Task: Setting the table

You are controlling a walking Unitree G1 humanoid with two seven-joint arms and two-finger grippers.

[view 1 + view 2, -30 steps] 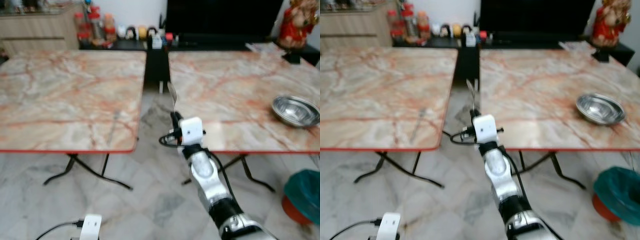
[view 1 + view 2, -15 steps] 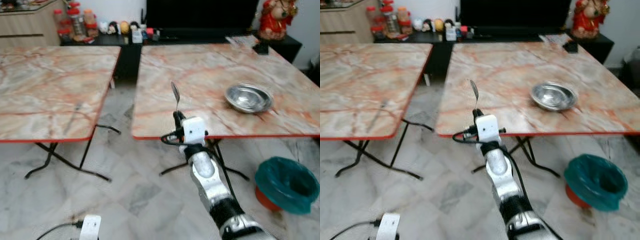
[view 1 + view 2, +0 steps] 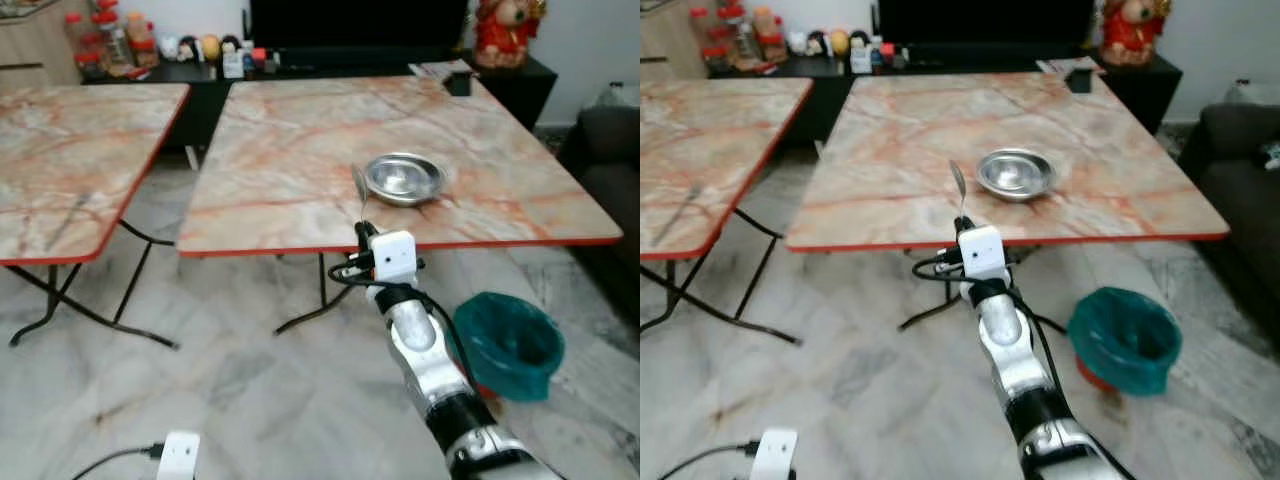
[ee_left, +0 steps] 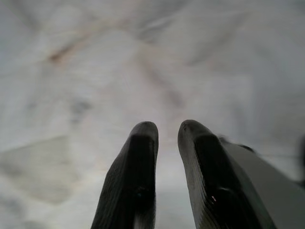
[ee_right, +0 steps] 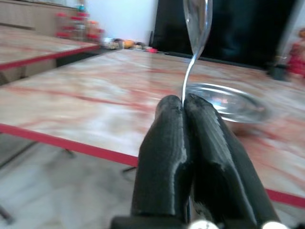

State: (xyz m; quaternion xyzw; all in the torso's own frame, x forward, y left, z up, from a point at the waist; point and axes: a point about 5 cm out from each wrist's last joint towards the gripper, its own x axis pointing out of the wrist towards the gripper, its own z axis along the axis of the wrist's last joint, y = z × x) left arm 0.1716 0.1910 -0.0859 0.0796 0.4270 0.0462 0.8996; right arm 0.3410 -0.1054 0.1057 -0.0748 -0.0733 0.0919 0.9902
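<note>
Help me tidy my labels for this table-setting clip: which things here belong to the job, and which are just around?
Job: spoon clamped in the right gripper; steel bowl; right-hand marble table.

Around: teal bin; red figurine; jars; left-hand table; sofa.

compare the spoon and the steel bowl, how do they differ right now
The spoon is held upright, its handle pinched in the right gripper before the table's edge; the steel bowl rests on the marble table. The spoon is thin and long; the bowl is wide, round and shallow. Nothing grips the bowl. Both are shiny bare metal.
</note>
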